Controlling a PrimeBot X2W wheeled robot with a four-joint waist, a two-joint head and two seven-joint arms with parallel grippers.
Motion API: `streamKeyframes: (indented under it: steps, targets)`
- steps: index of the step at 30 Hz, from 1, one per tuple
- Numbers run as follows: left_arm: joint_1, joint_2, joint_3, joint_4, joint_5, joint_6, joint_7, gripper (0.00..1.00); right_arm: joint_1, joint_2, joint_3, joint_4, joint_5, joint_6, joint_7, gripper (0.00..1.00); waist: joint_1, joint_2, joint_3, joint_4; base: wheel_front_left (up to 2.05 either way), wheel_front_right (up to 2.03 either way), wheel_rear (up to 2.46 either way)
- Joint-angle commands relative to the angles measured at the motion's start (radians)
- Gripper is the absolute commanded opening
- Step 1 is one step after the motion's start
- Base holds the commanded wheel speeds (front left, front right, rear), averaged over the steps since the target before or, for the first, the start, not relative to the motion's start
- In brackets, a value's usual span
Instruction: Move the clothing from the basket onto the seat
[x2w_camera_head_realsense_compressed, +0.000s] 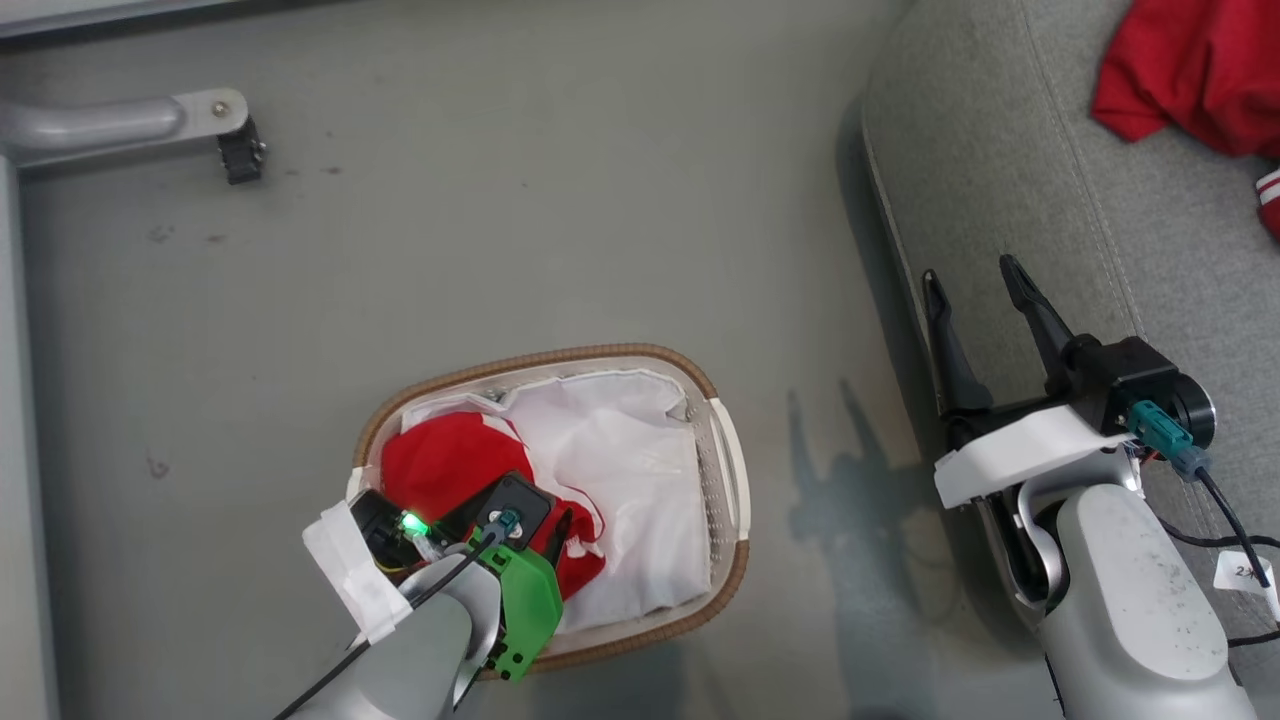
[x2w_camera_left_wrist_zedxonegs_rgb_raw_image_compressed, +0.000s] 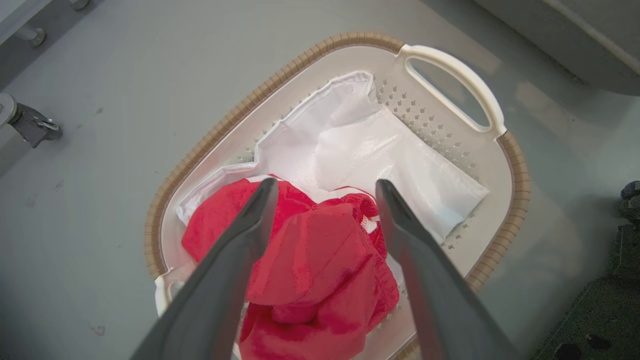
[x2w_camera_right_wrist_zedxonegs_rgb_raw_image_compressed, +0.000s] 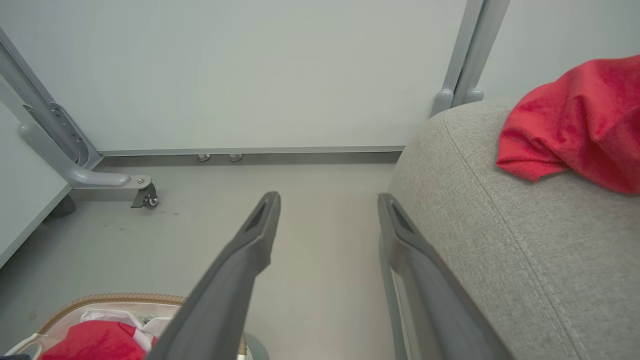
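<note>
Left hand (x2w_camera_left_wrist_zedxonegs_rgb_raw_image_compressed: 326, 183) (spread wide) over clothing (x2w_camera_left_wrist_zedxonegs_rgb_raw_image_compressed: 310, 250)

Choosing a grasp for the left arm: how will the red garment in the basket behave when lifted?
Probably floppy: the red garment lies crumpled in soft folds in the basket, so it should sag from a pinch. Likely light, looking like thin fabric. It rests on the loose white liner, which might come up too.
</note>
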Motion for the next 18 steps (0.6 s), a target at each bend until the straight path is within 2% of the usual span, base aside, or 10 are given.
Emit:
streamKeyframes:
  steps: [1,11,18]
  targets:
    - [-0.032,0.007,-0.012,0.026,0.008,-0.003,0.003,1.00,-0.023,-0.002,0.010,-0.009,0.011,-0.001,-0.002,1.00,-0.0001,0.0000,0.139,-0.109,0.00,0.00,0.00]
    - [-0.114,0.035,-0.057,0.174,0.021,-0.001,0.063,1.00,-0.073,-0.002,0.039,-0.039,0.057,-0.001,-0.002,1.00,-0.0001,0.0000,0.247,-0.175,0.00,0.00,0.00]
    - [-0.147,0.062,-0.037,0.212,-0.006,0.050,0.119,0.99,-0.086,-0.002,0.040,-0.037,0.069,-0.001,-0.002,1.00,-0.0001,0.0000,0.282,-0.178,0.00,0.00,0.00]
